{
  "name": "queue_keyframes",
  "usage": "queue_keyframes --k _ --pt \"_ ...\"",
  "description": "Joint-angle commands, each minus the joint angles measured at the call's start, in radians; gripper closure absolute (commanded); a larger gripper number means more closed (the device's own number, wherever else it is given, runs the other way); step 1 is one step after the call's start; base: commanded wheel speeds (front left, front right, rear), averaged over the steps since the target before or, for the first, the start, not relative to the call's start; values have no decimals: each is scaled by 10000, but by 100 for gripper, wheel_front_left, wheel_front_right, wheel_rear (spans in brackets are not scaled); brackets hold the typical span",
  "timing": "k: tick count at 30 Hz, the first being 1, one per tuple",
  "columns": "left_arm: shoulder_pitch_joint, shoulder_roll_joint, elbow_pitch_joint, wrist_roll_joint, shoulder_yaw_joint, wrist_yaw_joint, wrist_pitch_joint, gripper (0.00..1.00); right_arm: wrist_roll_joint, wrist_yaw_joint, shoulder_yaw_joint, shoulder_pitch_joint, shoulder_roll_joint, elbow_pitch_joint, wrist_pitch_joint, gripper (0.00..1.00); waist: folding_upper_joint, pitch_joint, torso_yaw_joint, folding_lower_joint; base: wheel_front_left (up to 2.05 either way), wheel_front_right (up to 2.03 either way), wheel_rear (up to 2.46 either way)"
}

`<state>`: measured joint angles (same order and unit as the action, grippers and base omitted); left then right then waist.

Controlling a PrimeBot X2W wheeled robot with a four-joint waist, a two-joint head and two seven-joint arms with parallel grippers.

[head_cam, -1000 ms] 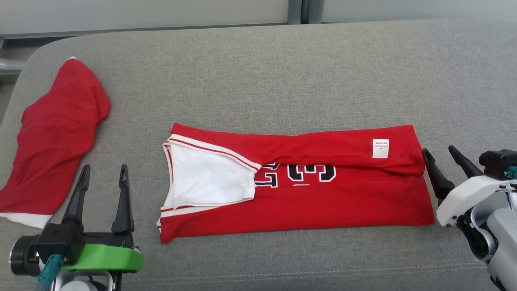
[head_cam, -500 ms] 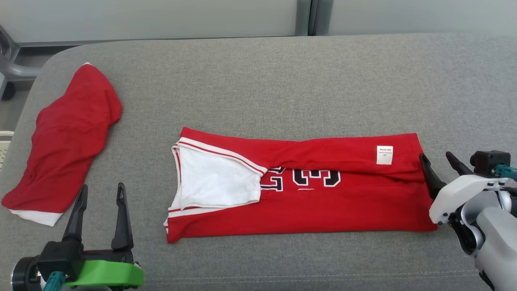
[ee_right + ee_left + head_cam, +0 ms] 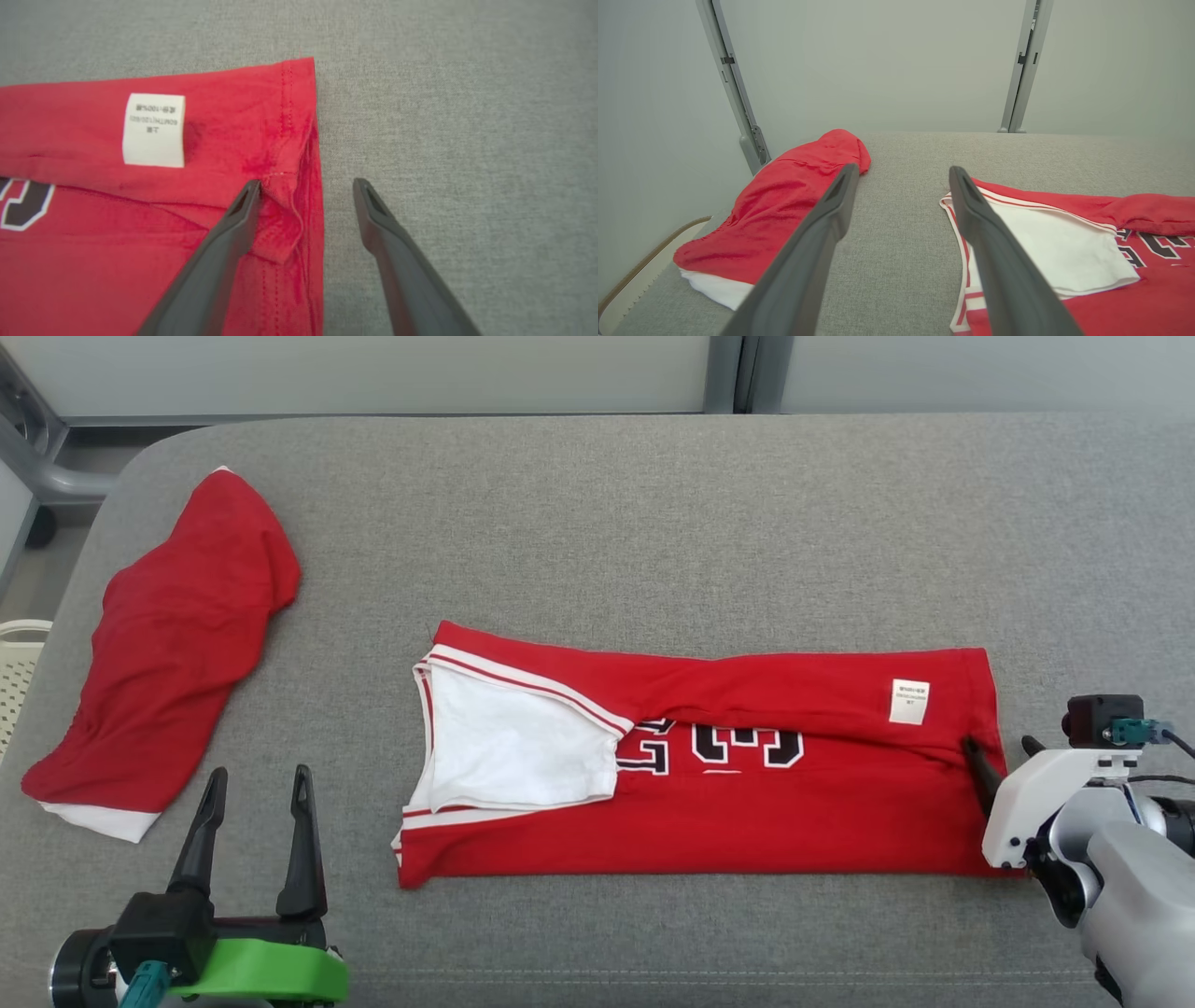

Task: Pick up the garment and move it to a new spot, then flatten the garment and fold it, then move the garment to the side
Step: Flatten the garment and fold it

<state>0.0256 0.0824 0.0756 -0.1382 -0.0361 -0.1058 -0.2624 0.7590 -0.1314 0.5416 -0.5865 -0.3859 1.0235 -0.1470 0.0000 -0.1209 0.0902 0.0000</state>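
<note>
While the jersey [image 3: 747,812] is lying mid-frame | right gripper [image 3: 307,183] is straddling its right hem, jaws spread, gripping nothing | left gripper [image 3: 259,779] is hovering lower left, likewise spread, empty

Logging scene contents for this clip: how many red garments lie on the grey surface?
2. A folded jersey at centre, by the right end effector; a crumpled garment at far left.
</note>
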Motion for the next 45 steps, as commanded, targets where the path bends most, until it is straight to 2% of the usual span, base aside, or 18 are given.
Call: queue_keyframes --k 1,8,9,10,11,19,33,38,45 --pt "-139 -33 60 66 -21 -52 -25 0 169 14 74 -90 43 139 215 0 0 -22 1 0 0 0 0" --pt "-317 -132 154 102 48 -144 -25 0 645 14 414 -302 173 445 644 0 0 -128 55 0 0 0 0" --pt "-342 -142 156 99 43 -155 -25 0 689 14 455 -308 176 460 653 45 0 -132 64 0 0 0 0" --pt "-358 -151 167 94 36 -151 -25 0 730 14 494 -319 182 476 648 69 0 -133 69 0 0 0 0" --pt "-361 -155 184 97 26 -163 -25 0 767 14 537 -338 179 483 640 100 0 -132 72 0 0 0 0" --pt "-307 -210 287 129 -77 -200 -25 0 1049 19 875 -563 -223 551 343 100 0 -91 -48 0 0 0 0" --pt "-392 -269 266 124 -28 -238 -25 0 1150 19 1152 -1066 -1396 900 50 100 0 -141 -380 0 0 0 0" --pt "-399 -283 301 111 -88 -229 -25 0 1805 16 1257 -881 -1380 -33 362 100 0 -132 -519 0 0 0 0" --pt "-414 -287 387 92 -67 -241 -25 0 3478 14 1658 -423 -1858 -2749 1196 100 0 -55 -629 0 0 0 0"
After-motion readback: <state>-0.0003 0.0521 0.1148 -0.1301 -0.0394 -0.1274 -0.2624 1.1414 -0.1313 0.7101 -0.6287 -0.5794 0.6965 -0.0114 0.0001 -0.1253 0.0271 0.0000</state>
